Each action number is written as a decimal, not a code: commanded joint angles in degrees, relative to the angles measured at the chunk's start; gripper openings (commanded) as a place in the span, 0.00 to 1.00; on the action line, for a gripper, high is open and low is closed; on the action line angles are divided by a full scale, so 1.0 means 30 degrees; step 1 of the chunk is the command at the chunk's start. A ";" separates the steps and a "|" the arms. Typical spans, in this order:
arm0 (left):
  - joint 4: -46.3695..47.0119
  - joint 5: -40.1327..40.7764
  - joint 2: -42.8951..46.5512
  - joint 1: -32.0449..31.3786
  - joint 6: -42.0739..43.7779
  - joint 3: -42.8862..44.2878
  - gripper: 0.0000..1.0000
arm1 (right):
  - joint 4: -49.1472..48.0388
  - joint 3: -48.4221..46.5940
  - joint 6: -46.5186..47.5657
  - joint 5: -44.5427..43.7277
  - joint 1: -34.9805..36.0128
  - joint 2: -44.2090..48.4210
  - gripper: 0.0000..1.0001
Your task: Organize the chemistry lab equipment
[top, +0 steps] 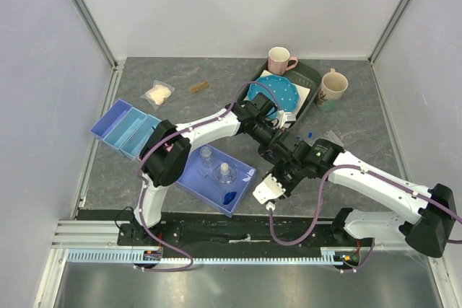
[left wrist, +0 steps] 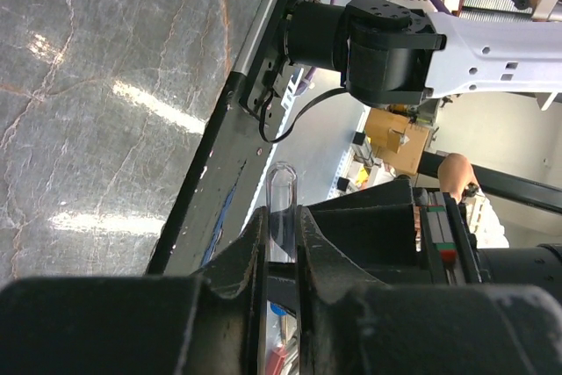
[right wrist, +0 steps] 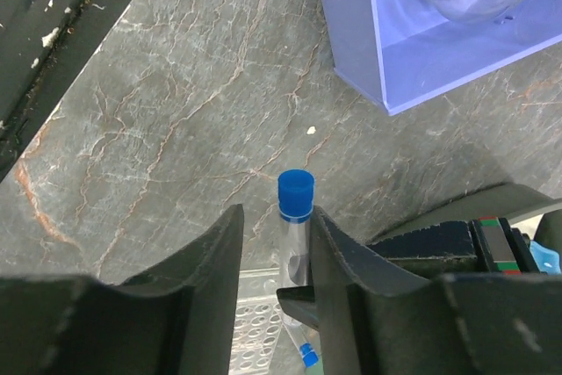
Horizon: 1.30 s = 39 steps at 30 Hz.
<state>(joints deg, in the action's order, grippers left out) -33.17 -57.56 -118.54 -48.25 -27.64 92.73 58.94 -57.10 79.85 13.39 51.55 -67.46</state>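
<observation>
Mara: Claw-wise, was the right claw shut?

Theo: Not yet. Its fingers flanked the blue-capped tube closely, with the cap poking past the tips, but they were still closing.

Mara: And the left claw?

Theo: Clamped on a clear tube — probably the same one, held out in mid-air so the other could take it. It hung over the tabletop, above the clear tube rack — near the blue tray.
</observation>
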 commanded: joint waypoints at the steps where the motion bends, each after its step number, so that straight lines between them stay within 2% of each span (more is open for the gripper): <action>1: -0.0282 -0.0911 0.0022 -0.0089 -0.0660 0.0761 0.03 | -0.1013 0.0547 -0.0104 -0.1386 0.0160 0.0104 0.39; 8: -0.0282 -0.0853 0.0314 -0.0060 -0.0660 0.0585 0.08 | -0.1364 0.0373 -0.0745 -0.1533 0.0395 0.0104 0.20; 11: -0.0311 -0.0094 0.0986 0.0115 -0.0689 0.0177 0.24 | -0.1219 -0.0155 -0.1391 -0.1007 0.0337 0.0309 0.17; 12: -0.0282 0.0547 0.1220 0.0377 -0.0690 0.0088 0.32 | -0.1160 -0.0330 -0.1829 -0.0570 0.0220 0.0396 0.16; 14: -0.0050 0.1254 0.2357 0.0730 -0.0806 -0.0407 0.41 | -0.1072 -0.0477 -0.2358 0.0981 -0.0365 0.0806 0.16; 15: 0.0126 0.2011 0.2829 0.1225 -0.0894 -0.0672 0.52 | -0.1043 -0.0507 -0.2998 0.1567 -0.0599 0.1010 0.16; 17: 0.0624 0.2719 0.4493 0.1783 -0.1158 -0.1577 0.57 | -0.1101 -0.0595 -0.3762 0.3471 -0.1535 0.1713 0.16; 20: 0.2233 0.4007 0.6460 0.3158 -0.1159 -0.3360 0.58 | -0.1480 -0.0508 -0.5637 0.5787 -0.3058 0.2738 0.16; 21: 0.3543 0.5055 0.8062 0.3337 -0.1042 -0.3950 0.58 | -0.1685 -0.0478 -0.6222 0.6197 -0.3352 0.3002 0.16; 23: 0.5158 0.6290 0.9826 0.3572 -0.0574 -0.6138 0.59 | -0.2679 -0.0042 -0.8301 0.7511 -0.4435 0.3939 0.16; 25: 0.8697 0.7961 1.2725 0.3573 -0.0368 -0.8164 0.60 | -0.3964 0.0224 -1.0520 0.8220 -0.5836 0.4787 0.16; 27: 1.1772 0.9334 1.4777 0.3573 -0.0746 -1.1882 0.66 | -0.4788 0.0313 -1.2138 0.8661 -0.6516 0.5083 0.16; 28: 1.5356 0.9778 1.7078 0.3573 -0.1270 -1.3201 0.69 | -0.5488 0.0255 -1.2841 0.8866 -0.7070 0.5201 0.16; 29: 1.6958 1.0275 1.8058 0.3486 -0.1595 -1.5766 0.77 | -0.5843 -0.0036 -1.4386 0.9013 -0.7337 0.5144 0.16; 31: 2.1169 1.1653 2.0515 0.3253 -0.1948 -1.7950 0.84 | -0.7272 -0.0388 -1.6382 0.9336 -0.8067 0.4766 0.17; 32: 2.2150 1.2005 2.1051 0.2816 -0.1862 -1.9265 0.88 | -0.7775 -0.0796 -1.8279 0.9423 -0.8333 0.4589 0.17; 35: 2.2892 1.2243 2.1351 0.1617 -0.0810 -1.9544 0.88 | -1.0410 -0.1500 -2.1773 1.0182 -0.9446 0.3622 0.18; 39: 2.3124 1.4140 2.0239 -0.0554 0.0800 -1.8811 0.88 | -1.4803 -0.1534 -3.0400 1.1532 -1.0706 0.2304 0.18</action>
<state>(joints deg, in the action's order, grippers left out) 25.96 -22.96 -55.27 -44.86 -30.35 34.11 31.16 -59.27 16.99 42.13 22.11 -58.06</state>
